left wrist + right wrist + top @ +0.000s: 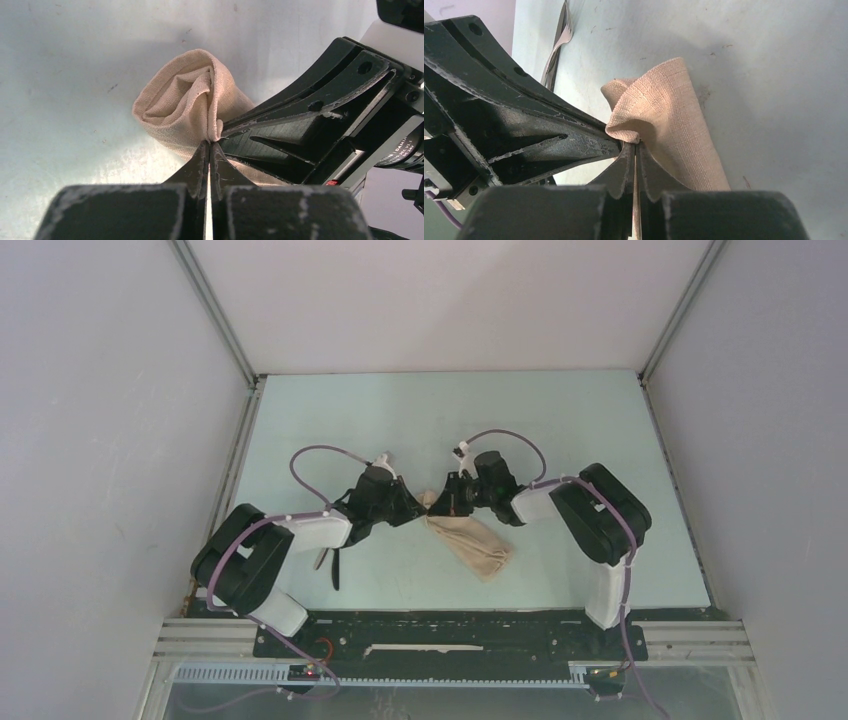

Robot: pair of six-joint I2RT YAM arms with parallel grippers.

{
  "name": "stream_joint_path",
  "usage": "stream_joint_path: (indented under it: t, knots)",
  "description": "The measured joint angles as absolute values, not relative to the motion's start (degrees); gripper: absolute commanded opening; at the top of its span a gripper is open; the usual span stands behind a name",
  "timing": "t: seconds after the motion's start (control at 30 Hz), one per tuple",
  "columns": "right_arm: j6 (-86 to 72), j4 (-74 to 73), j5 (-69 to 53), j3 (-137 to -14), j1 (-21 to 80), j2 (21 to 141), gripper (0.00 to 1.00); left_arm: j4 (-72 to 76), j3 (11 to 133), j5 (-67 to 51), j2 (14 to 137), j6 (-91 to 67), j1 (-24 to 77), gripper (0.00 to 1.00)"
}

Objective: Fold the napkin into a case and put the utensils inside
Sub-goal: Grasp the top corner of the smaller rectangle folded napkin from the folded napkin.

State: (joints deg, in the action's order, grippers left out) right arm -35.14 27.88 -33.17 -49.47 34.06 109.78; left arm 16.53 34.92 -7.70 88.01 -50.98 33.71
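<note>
The beige napkin (472, 546) is bunched into a loose roll, lifted at one end, its far end trailing on the table. My left gripper (421, 504) and right gripper (440, 502) meet tip to tip, both shut on the same raised edge. In the left wrist view the left gripper (210, 145) pinches the napkin (185, 107), with the right gripper's fingers (310, 125) beside it. In the right wrist view the right gripper (636, 146) pinches the napkin (671, 117). The black knife (335, 566) and silver fork (321, 559) lie under the left arm; the fork (565, 34) also shows in the right wrist view.
The pale table (450, 420) is bounded by grey walls with metal posts at the back corners. The arm bases and a black rail (450, 625) run along the near edge. Purple cables loop above both wrists.
</note>
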Motion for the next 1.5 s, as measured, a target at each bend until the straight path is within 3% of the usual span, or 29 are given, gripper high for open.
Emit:
stream_joint_path:
  t: [0.2, 0.27, 0.63, 0.77, 0.9, 1.03, 1.13, 1.5]
  knots:
    - [-35.7, 31.3, -33.1, -52.9, 36.3, 115.3, 0.17, 15.6, 34.9, -7.7, 88.0, -51.1, 33.2, 0.0]
    - [-36.9, 32.9, -33.9, -55.6, 36.7, 118.4, 0.26, 16.3, 34.9, -8.0, 88.0, -51.9, 32.9, 0.0]
    - [-39.5, 34.4, -34.7, -48.6, 34.6, 112.8, 0.38, 17.9, 34.9, -9.1, 86.9, -53.6, 32.7, 0.0]
    - [-39.1, 30.8, -36.6, -46.7, 33.7, 108.1, 0.39, 17.8, 34.9, -8.2, 86.6, -53.5, 32.4, 0.0]
    - [-38.3, 29.4, -37.7, -46.7, 33.1, 105.3, 0.38, 15.0, 34.8, -6.9, 85.3, -52.3, 32.5, 0.21]
    - [-38.0, 28.9, -38.2, -46.6, 32.2, 104.9, 0.3, 10.1, 35.0, -3.5, 82.4, -49.6, 33.1, 0.3]
    - [-38.1, 29.3, -38.6, -46.6, 30.8, 105.0, 0.24, 7.5, 35.6, -1.5, 82.1, -48.6, 33.9, 0.31]
    - [-38.3, 29.5, -39.2, -48.2, 29.8, 108.8, 0.24, 2.5, 42.1, -1.0, 89.3, -47.0, 35.1, 0.25]
